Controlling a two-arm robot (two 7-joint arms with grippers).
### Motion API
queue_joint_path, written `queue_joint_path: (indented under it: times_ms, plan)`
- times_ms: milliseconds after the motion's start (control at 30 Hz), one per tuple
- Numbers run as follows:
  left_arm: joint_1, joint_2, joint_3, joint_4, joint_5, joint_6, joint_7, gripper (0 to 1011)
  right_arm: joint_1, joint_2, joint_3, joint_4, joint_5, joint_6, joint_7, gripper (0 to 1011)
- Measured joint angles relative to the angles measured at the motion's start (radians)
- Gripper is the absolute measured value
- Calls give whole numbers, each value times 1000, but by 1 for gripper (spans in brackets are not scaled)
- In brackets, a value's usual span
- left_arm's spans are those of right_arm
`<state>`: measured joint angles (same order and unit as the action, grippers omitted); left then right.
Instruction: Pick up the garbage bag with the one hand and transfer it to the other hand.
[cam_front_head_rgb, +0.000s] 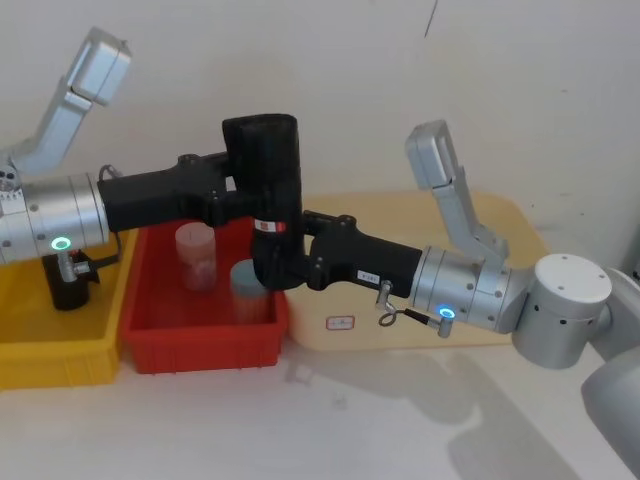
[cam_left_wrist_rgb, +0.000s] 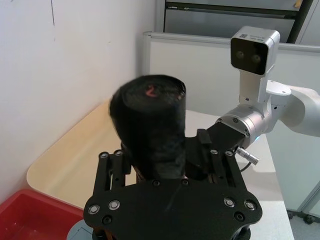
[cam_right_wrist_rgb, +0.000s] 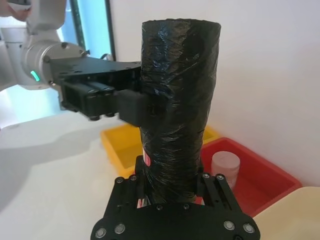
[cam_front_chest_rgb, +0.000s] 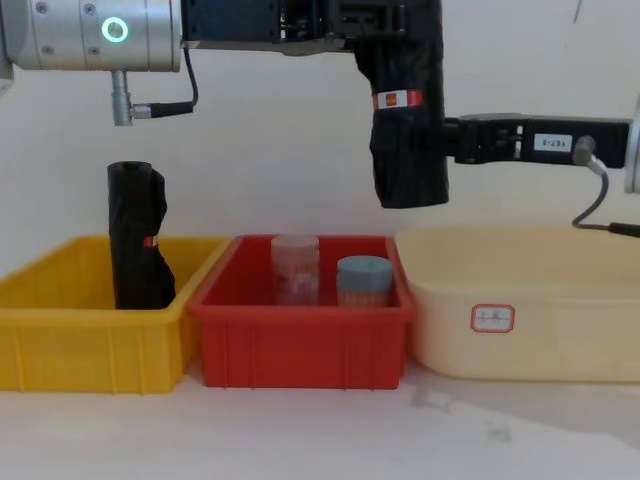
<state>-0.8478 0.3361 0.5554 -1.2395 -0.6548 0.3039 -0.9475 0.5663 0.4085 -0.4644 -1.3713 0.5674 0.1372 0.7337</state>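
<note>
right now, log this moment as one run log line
phase: handover | garbage bag: upright, aloft above right end of red bin | left gripper: opening at upper part | right gripper: shut on lower part

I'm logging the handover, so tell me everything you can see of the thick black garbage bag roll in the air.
The garbage bag is a thick black roll of crinkled, glossy plastic with a red-and-white label band around it and a red mark on one end. It hangs upright above the right end of the red bin, clear of it. The left gripper is opening at its upper part; the right gripper clamps it below the band, from the opposite side.
</note>
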Motion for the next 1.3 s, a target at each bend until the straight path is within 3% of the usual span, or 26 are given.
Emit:
queue_joint_path:
  times_ms: [133,167,233,367,833,1300]
  plan:
    - [0,1,0,0,0,0,1,799,-2,-5,8,0,3,-1,-22,520]
    - [0,2,0,-1,0,0,3,871,-2,-8,11,2,4,-1,-33,520]
    - [1,4,0,-3,0,1,9,883,-2,-10,14,4,5,-2,-43,520]
    - [11,15,-8,-17,1,6,41,1001,2,-17,23,16,5,-4,-78,520]
    - [62,61,-50,-81,11,22,171,1001,31,-10,26,74,-18,-5,-148,520]
    - [157,103,-110,-176,23,37,369,1001,49,27,9,113,-85,2,-195,520]
